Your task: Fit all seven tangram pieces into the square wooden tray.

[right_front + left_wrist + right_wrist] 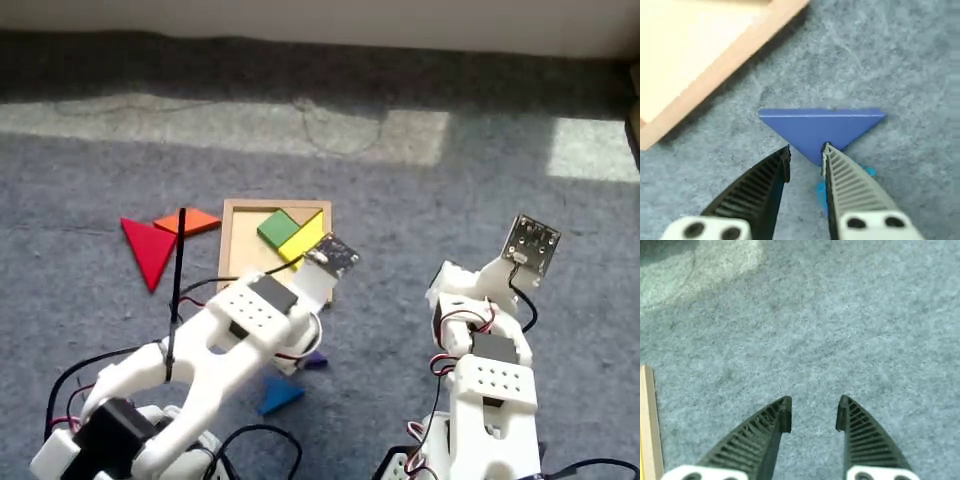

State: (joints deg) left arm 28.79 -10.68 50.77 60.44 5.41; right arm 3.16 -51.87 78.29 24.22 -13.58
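High view: we're seeing the square wooden tray [224,245] sitting on the grey carpeted worktop [450,170], with a green piece [276,227] and a yellow piece [304,240] lying inside. A red triangle [147,250] and an orange piece [190,222] are lying together just beside the tray. The left arm [235,335] is leaning over the tray's near corner, with a light blue piece [280,397] and a dark blue triangle [315,360] lying close by. The right arm [487,375] is standing well apart.

Left wrist view: the left gripper [806,156] is holding its fingers slightly apart, straddling the dark blue triangle's tip and not clamping it. The triangle is lying flat near the tray corner.

Right wrist view: the right gripper [812,415] is hanging over the carpet with its fingers apart, gripping nothing.
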